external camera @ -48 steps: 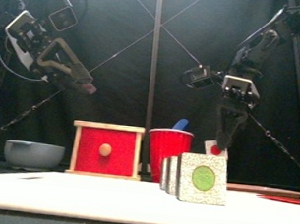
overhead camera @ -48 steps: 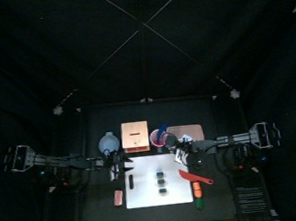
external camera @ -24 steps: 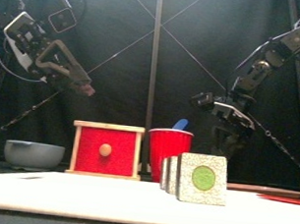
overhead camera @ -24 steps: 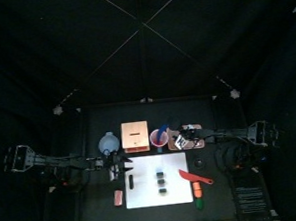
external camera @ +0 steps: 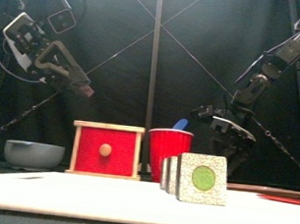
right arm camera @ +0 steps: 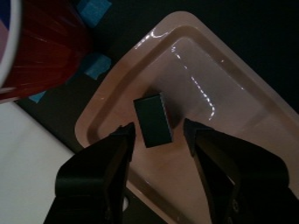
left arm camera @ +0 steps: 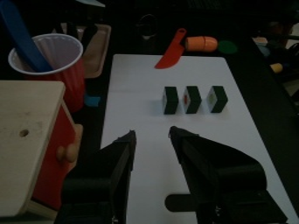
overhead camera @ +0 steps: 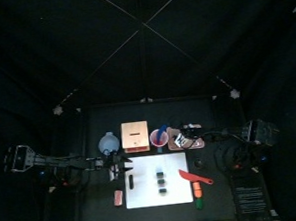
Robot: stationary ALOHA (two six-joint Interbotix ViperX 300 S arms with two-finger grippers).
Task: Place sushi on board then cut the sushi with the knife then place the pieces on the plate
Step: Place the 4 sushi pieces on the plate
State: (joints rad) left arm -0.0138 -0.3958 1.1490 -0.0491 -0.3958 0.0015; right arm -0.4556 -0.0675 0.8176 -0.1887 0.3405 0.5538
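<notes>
The black table (overhead camera: 99, 217) is the biggest thing here, and all the toys sit on it. The white board (overhead camera: 146, 211) lies near the front of the table. The pink tray (right arm camera: 222, 131) sits behind the board, just beside the red cup (right arm camera: 35, 52).

The right gripper (right arm camera: 159, 131) hangs low over the tray. Its jaws are apart, one on each side of one sushi piece (right arm camera: 151, 118). That piece lies on the tray, and neither jaw seems to touch it, so it looks let go. The left gripper (left arm camera: 151, 133) hangs over the left side of the board. Its jaws are apart too, with nothing between them, and this arm just rests.

The red knife (left arm camera: 170, 51) lies on the board. Three more sushi blocks (left arm camera: 193, 99) stand in a row on the board, close together and a little way from the knife.

The step now is moving the cut sushi to the tray, and one piece is there while three wait. To do it well, the right arm should go straight up first. It should keep its jaws wide so they do not bump the piece. It should not swing sideways while low, because the cup is close and could tip over.

Then it can reach for the row on the board. An end block is the best pick, since the blocks stand so close. A soft squeeze is enough. The next piece should go on a bare part of the tray, beside the first one and not on top of it.
</notes>
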